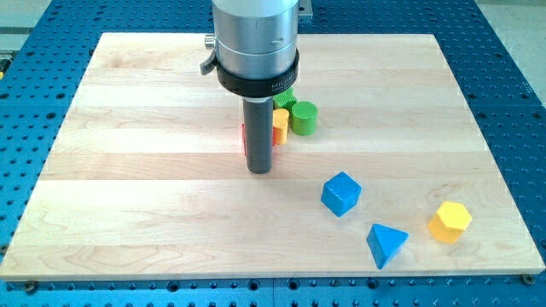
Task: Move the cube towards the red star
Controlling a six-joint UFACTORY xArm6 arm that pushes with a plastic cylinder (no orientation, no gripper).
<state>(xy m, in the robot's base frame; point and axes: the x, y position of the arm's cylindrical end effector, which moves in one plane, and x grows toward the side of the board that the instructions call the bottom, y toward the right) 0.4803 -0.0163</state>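
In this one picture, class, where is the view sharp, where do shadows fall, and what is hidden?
Camera view: evenly lit and sharp, no glare; the blue cube casts only a faint shadow; the rod hides most of the red block, and my tip stands just below it.

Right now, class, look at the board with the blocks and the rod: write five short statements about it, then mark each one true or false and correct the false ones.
1. The blue cube lies to the view's right of my tip. True.
2. My tip touches the blue cube. False: bare board lies between them.
3. The red block is mostly hidden behind the rod. True; its shape cannot be made out.
4. The yellow block sits at the view's top left. False: it is at the bottom right, near the blue triangular block.
5. The green cylinder stands beside the orange block. True.
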